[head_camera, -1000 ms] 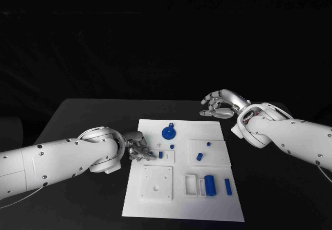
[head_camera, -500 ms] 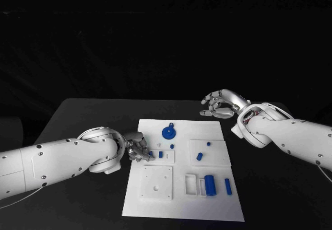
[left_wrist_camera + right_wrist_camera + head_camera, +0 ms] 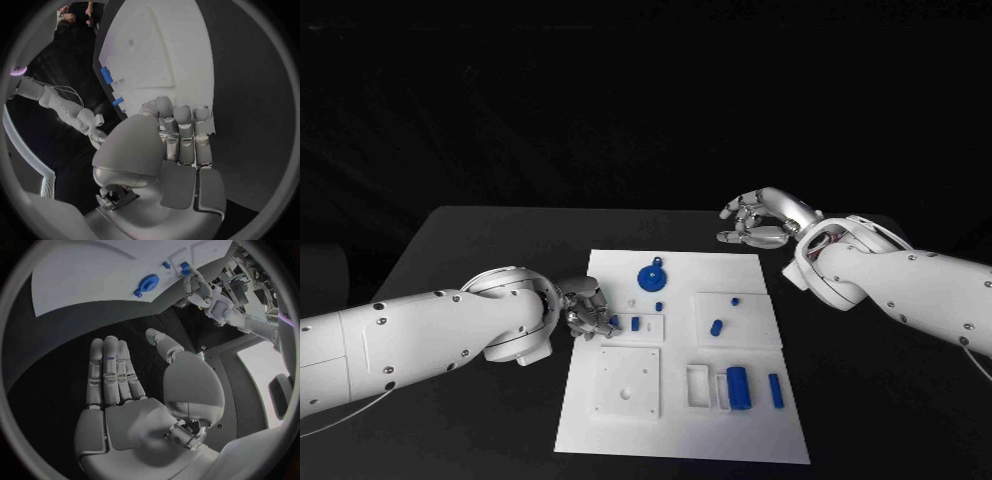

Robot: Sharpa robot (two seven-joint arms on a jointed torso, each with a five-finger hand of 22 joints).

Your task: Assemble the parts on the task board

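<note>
The white task board (image 3: 678, 420) (image 3: 164, 55) lies mid-table. On it are a round blue disc (image 3: 652, 275) (image 3: 147, 282), a small peg (image 3: 658, 305), a short piece (image 3: 715, 326), a thick cylinder (image 3: 737, 386) and a slim bar (image 3: 775, 389). My left hand (image 3: 589, 312) (image 3: 165, 150) is at the board's left edge, its fingertips (image 3: 181, 116) raised over the board beside two small blue pieces (image 3: 635, 323). Whether it holds one is hidden. My right hand (image 3: 762, 222) (image 3: 131, 400) hovers beyond the board's far right corner, palm bare, fingers apart.
Raised white blocks with recesses stand on the board: a square one (image 3: 627, 380) at the near left and a slotted frame (image 3: 697, 385) beside the cylinder. Black table (image 3: 488, 240) surrounds the board on all sides.
My left hand's fingers have shifted slightly at the board's left edge. The right arm and the other parts have not moved.
</note>
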